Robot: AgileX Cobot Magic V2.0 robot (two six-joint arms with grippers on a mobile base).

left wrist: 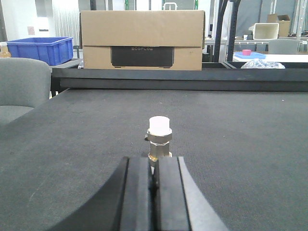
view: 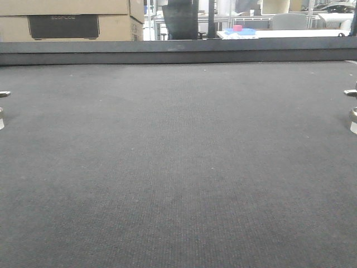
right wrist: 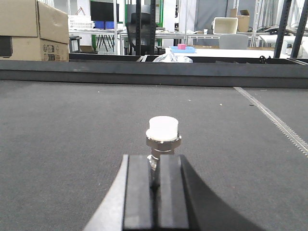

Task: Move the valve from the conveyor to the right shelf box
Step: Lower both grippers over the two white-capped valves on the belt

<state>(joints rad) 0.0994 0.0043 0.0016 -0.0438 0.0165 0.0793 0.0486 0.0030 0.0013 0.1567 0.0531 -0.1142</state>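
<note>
On the wide grey conveyor (view: 178, 167), my left gripper (left wrist: 154, 162) and right gripper (right wrist: 155, 162) sit low, each pinched narrow on a stem, with the left valve (left wrist: 159, 137) and right valve (right wrist: 163, 137) held upright at belt level, I judge for a clean lift.

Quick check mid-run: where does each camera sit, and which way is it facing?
Front: low over the conveyor, facing its far rail; no arm shows.
Left wrist: behind the left fingers, closed on a valve, facing a cardboard box.
Right wrist: behind the right fingers, closed on a second valve, facing the rail.
All share the conveyor and rail.
</note>
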